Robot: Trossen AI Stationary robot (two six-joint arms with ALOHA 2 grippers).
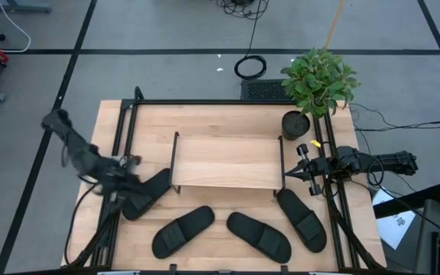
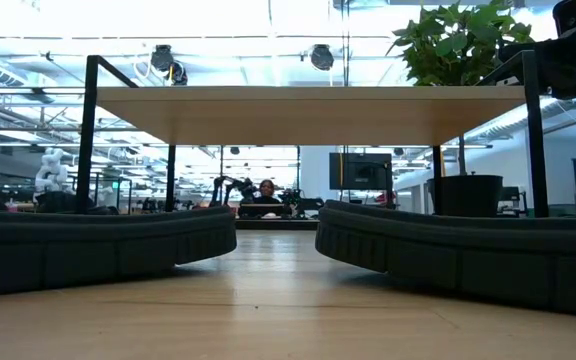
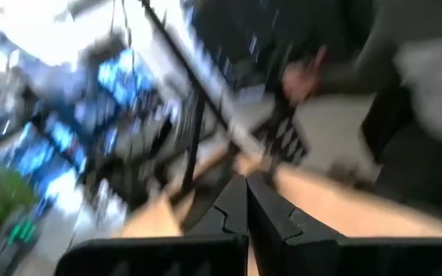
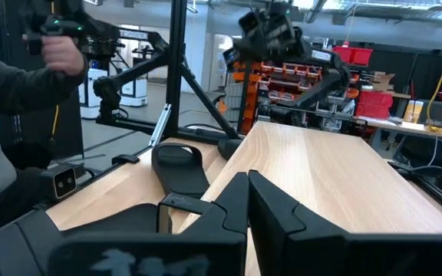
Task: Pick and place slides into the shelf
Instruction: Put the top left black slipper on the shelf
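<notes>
A light wood table [image 1: 205, 122] seen from above holds a low shelf [image 1: 228, 162] at its centre: a pale plank top on thin black wire frames. Four matte black rubbery slides with ribbed straps lie on the table, none on the shelf. One slide [image 1: 145, 193] sits at 8 o'clock of the shelf, just beside the left gripper [image 1: 132, 177]; its fingers are pressed together in the blurred left wrist view. Two slides [image 1: 183, 231] [image 1: 259, 234] lie at 6 o'clock, and the fourth [image 1: 301, 218] at 4 o'clock. The right gripper [image 1: 290, 173] hovers at 3 o'clock, fingers closed, empty. A leafy potted plant [image 1: 319, 80] stands at 1 o'clock. Only the low view shows the shelf's underside and a distant seated person [image 2: 265, 192]; the right wrist view shows a grey sleeve [image 4: 10, 100].
</notes>
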